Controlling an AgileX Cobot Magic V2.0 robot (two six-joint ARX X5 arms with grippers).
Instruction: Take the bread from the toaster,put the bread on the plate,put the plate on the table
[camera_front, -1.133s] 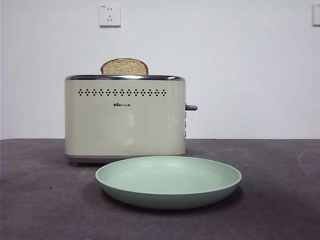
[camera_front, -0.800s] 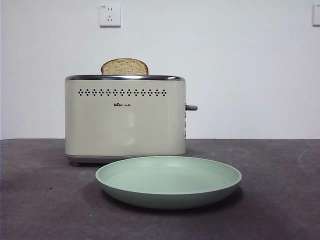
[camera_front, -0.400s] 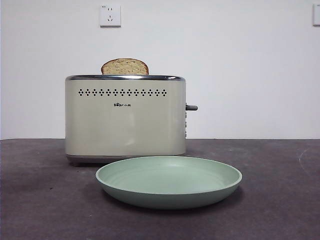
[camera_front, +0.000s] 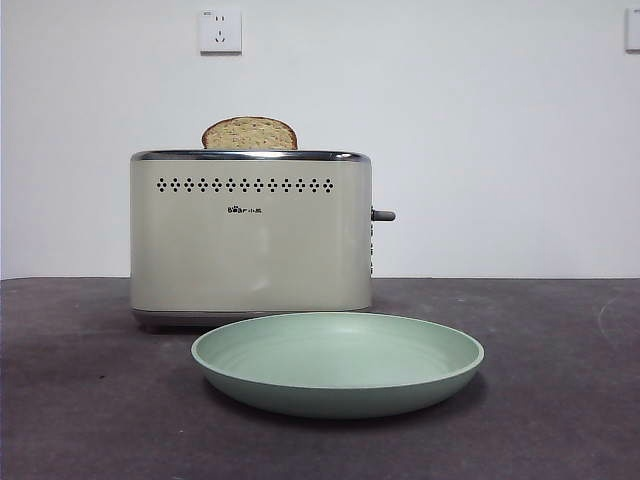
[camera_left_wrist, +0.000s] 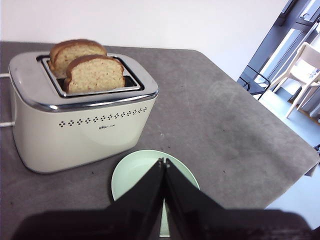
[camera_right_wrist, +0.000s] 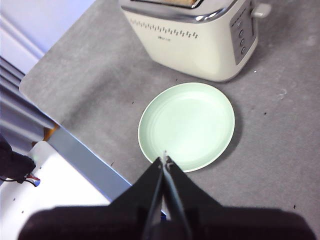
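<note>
Cream toaster (camera_left_wrist: 82, 117) holds two slices — front view shows one.

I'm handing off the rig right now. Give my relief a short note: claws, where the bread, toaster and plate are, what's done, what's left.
Left claw: shut, empty, raised above the plate.
Right claw: shut, empty, also above the plate's near rim.
Toaster stands on the table; two slices sit in its slots, the bread among them.
Plate lies empty on the table, just in front of the toaster.
Done: nothing yet.
Left: pull the bread, set it on the plate.
</note>
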